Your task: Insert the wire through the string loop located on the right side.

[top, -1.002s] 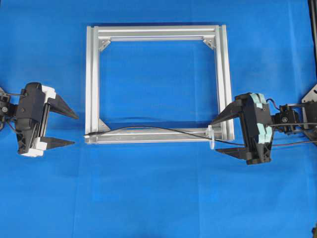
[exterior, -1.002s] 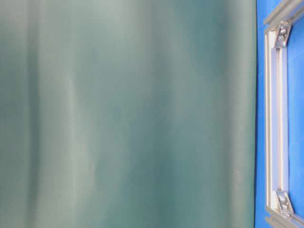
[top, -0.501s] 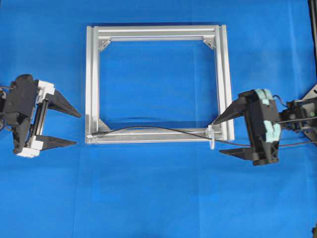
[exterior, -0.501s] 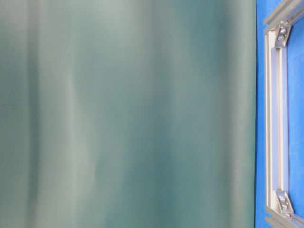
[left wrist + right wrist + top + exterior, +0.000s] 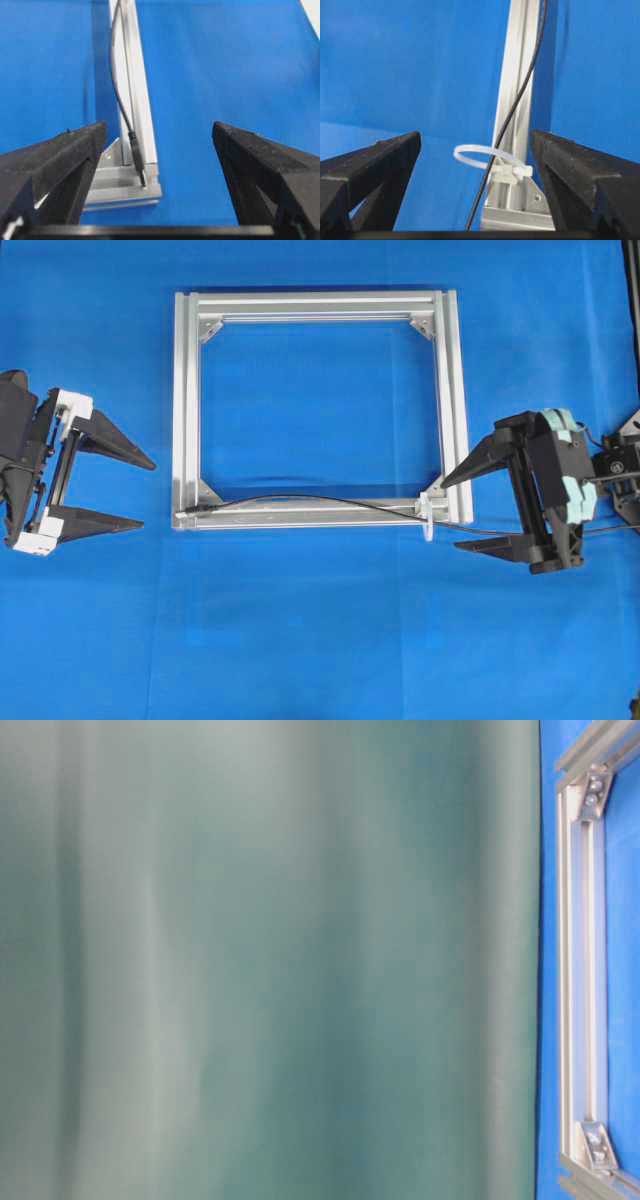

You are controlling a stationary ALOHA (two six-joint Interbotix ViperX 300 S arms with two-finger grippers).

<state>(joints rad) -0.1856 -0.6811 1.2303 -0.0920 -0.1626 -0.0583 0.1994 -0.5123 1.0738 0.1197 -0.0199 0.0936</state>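
Wire [image 5: 512,107] threaded through string loop [image 5: 481,153]; both grippers empty, jaws spread.
The left wrist and overhead views showed the plug [image 5: 138,167] on the aluminium frame [image 5: 136,95].

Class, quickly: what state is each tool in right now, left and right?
Left tool: open, holding nothing.
Right tool: open, holding nothing.

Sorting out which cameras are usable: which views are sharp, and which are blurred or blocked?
Overhead: sharp, evenly lit, frame and wire clear. Table-level: nearly filled by a blurred grey-green surface, only a frame strip at the right edge. Left wrist: plug slightly soft. Right wrist: loop crisp.
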